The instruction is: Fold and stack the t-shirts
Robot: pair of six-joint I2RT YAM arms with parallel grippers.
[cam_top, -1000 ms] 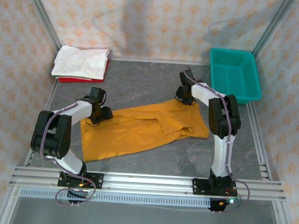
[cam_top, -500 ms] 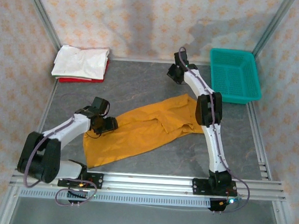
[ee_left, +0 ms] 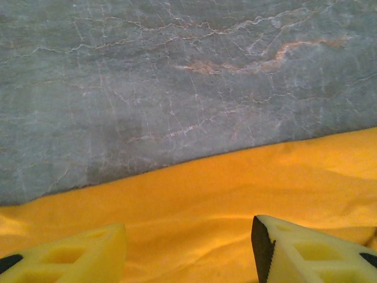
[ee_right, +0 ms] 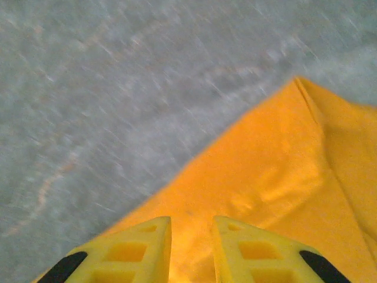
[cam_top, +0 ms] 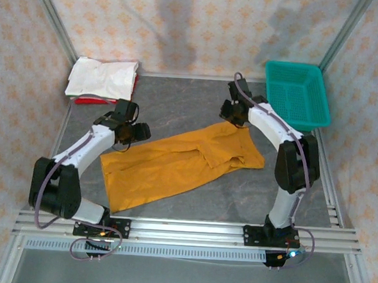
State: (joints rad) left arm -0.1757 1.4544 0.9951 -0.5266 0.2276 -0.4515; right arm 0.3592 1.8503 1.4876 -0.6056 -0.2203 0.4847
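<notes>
The mustard-orange t-shirt (cam_top: 174, 169) lies spread slantwise on the counter between the two grippers, with one part folded over its middle (creases show there). Its far left edge sits just under the left gripper (cam_top: 133, 133), and its far right corner lies beneath the right gripper (cam_top: 233, 116). Beyond the left gripper, a folded white t-shirt (cam_top: 103, 78) rests on a red t-shirt (cam_top: 92, 101).

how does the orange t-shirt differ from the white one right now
The orange t-shirt lies long and loosely spread across the middle of the table; the white t-shirt is folded into a compact rectangle in the far left corner. The orange t-shirt rests straight on the table, while the white t-shirt sits on a red t-shirt. Both are soft cloth, lying flat.
</notes>
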